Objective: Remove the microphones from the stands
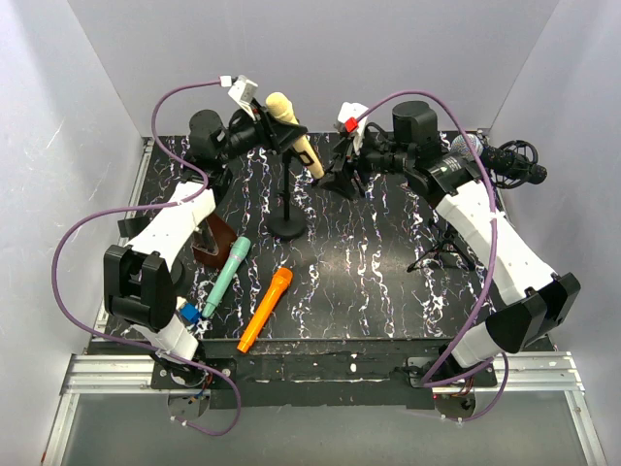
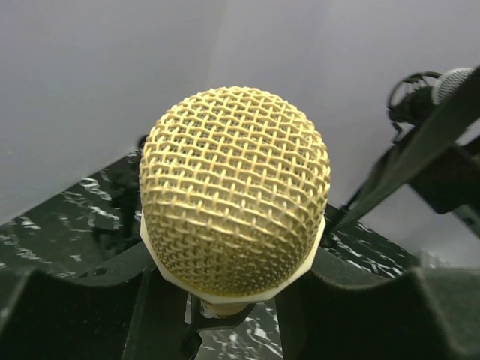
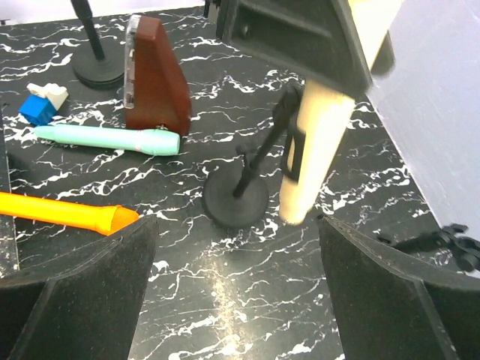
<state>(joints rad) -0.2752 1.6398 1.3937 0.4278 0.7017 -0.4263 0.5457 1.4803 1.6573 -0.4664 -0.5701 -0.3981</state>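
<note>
Cream microphone (image 1: 294, 134) sits tilted in the clip of its stand (image 1: 287, 226), near the middle of the tabletop's (image 1: 388, 291) far edge. Left hand (image 1: 258, 115) is clamped just below its mesh head. Right hand (image 1: 339, 163) gapes wide open just beside the handle's tail.

Four microphones are showing: a cream mic (image 1: 283, 109), a teal mic (image 1: 226, 277), an orange mic (image 1: 264, 309) and a grey mic (image 1: 468, 146). Three stands are showing too: a middle stand (image 3: 236, 202) and a far stand (image 3: 97, 69), both with round bases, and a tripod (image 1: 441, 254). One metronome (image 1: 212, 243) and one blue block (image 1: 188, 313) are sitting there. Two arms are reaching in: a left arm (image 1: 170, 223) and a right arm (image 1: 485, 218).
</note>
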